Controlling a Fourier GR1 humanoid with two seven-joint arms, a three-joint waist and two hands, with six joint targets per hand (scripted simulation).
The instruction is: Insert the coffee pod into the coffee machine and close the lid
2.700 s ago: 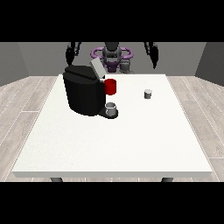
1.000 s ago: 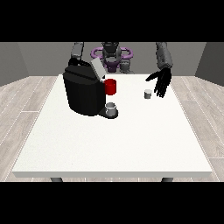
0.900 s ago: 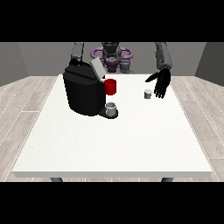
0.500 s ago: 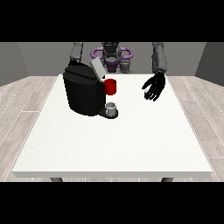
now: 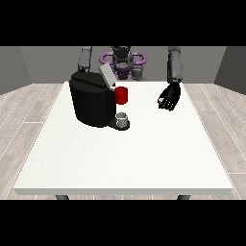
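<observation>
Black hand [image 5: 168,98] at frame right hangs curled where the pod sat, probably gripping it; coffee machine [image 5: 94,98] lid's up.

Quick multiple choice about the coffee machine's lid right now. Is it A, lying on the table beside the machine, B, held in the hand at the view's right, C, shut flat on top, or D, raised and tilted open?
D: the grey lid stands tilted up from the top of the coffee machine, while the hand at the view's right is well away from it.
</observation>
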